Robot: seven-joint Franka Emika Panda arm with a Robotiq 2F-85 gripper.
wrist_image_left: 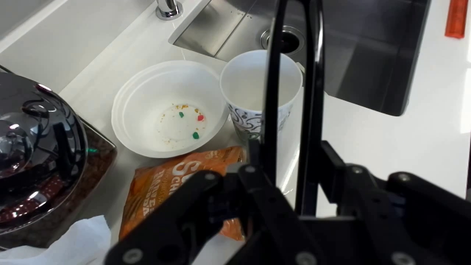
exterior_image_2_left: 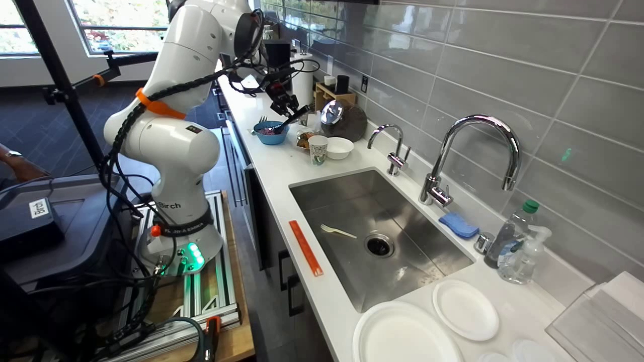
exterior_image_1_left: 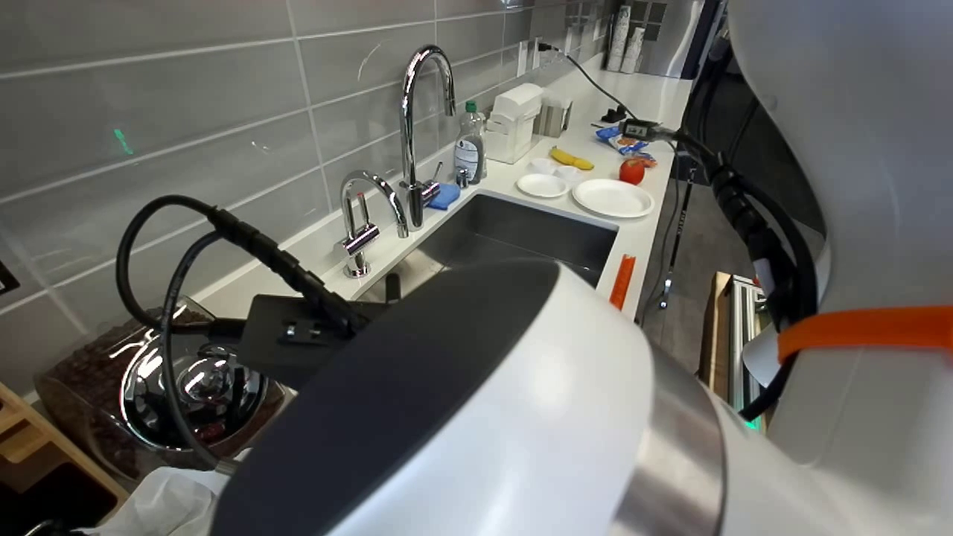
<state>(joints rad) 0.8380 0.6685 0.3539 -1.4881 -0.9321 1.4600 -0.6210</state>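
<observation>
The place is a kitchen, shown by its rectangular stainless-steel sink (exterior_image_2_left: pixel 352 206), tall chrome gooseneck faucet (exterior_image_1_left: pixel 407 149), white countertop (exterior_image_2_left: pixel 282 168), glossy grey wall tiles (exterior_image_2_left: pixel 488 55) and clear green-capped soap bottle (exterior_image_2_left: pixel 510 232).

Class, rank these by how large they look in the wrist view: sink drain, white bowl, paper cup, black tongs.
1. White bowl
2. Paper cup
3. Sink drain
Black tongs: unranked; long but narrow and close to the camera, so their place is unsure.

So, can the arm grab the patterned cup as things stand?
Probably not right away: its jaws are clamped on the black tongs, which take up the grip. Otherwise the patterned cup looks reachable: it stands upright, with no lid over its open top.
</observation>
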